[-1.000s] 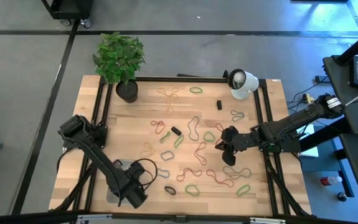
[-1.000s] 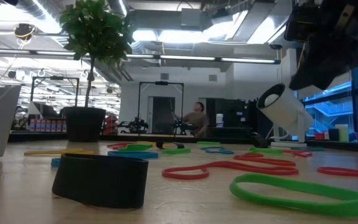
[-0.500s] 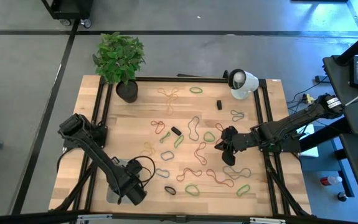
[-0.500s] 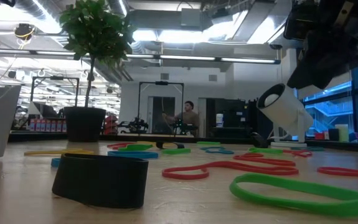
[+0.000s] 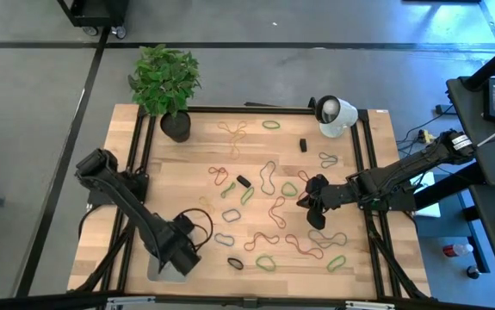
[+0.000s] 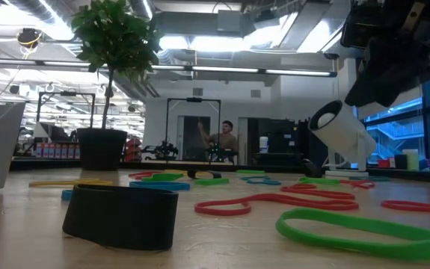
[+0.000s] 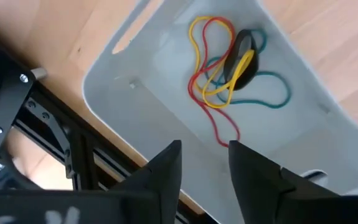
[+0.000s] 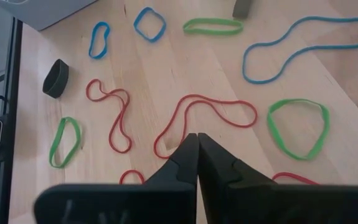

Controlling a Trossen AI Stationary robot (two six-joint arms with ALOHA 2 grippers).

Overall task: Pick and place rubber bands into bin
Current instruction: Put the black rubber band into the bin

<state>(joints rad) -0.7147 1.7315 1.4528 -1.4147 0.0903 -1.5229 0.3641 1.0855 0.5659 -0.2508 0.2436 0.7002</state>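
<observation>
Left end effector (image 7: 203,163) hangs with fingers parted, empty, above the bin (image 7: 135,93) at the surface's near-left, where several rubber bands (image 7: 228,62) lie; right end effector (image 8: 197,149) is closed, empty.

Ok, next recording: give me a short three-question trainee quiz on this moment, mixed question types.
1. True or false: the bin already holds several rubber bands.
2. Multiple choice: where is the left gripper? A) over the plant pot B) above the bin at the table's near-left corner C) beside the white camera
3. Fill in: the right gripper hovers over loose bands with its fingers ____.

Key
1. True: a tangle of red, yellow and teal bands plus a black one lies inside.
2. B; its fingers stand apart with nothing between them.
3. shut; they meet above a red band on the table.
</observation>
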